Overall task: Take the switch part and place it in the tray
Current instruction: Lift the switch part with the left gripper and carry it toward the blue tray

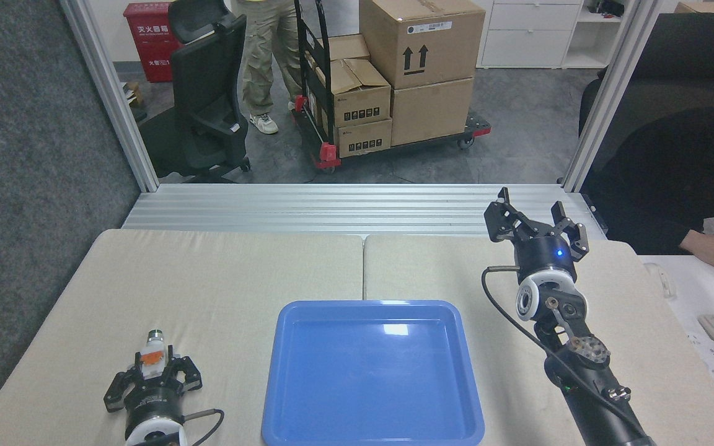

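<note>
Down at lower left, left end effector (pixel 154 371) clenches the switch part (pixel 153 355) on the bench (pixel 220 279), beside the blue tray (pixel 372 371); right end effector (pixel 535 218) released at right

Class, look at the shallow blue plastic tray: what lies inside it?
Nothing lies inside the shallow blue plastic tray; only glare shows on its floor. The table under it is covered.
</note>
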Action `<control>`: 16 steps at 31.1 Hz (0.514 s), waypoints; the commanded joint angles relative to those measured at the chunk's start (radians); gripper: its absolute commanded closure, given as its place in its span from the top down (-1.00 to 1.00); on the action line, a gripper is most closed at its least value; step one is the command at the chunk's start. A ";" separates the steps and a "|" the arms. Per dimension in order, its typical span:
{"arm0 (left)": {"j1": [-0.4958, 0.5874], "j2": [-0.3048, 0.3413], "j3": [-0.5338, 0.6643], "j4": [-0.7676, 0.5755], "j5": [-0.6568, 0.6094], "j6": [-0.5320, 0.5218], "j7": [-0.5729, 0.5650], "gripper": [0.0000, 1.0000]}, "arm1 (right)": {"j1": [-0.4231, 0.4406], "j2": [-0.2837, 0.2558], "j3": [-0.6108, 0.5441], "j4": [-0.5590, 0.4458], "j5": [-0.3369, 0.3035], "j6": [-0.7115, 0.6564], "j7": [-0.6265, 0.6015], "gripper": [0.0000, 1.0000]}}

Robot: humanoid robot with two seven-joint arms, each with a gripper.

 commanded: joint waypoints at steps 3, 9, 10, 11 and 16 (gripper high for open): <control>-0.014 0.040 -0.016 0.068 0.011 -0.001 -0.050 -0.54 | 0.000 0.000 0.002 -0.001 0.000 0.000 0.001 1.00; -0.026 0.074 -0.016 -0.022 0.004 -0.009 -0.055 -0.79 | 0.000 0.000 0.002 -0.001 0.000 0.000 0.001 1.00; -0.026 0.075 -0.016 -0.060 0.004 -0.015 -0.056 -0.79 | 0.000 0.000 0.002 -0.001 0.000 0.000 0.001 1.00; -0.026 0.075 -0.016 -0.108 0.005 -0.020 -0.058 -0.79 | 0.000 0.000 0.002 0.001 0.000 0.000 0.001 1.00; -0.029 0.046 -0.051 -0.371 0.007 -0.043 -0.095 -0.84 | 0.000 0.000 0.002 -0.001 0.000 0.000 0.001 1.00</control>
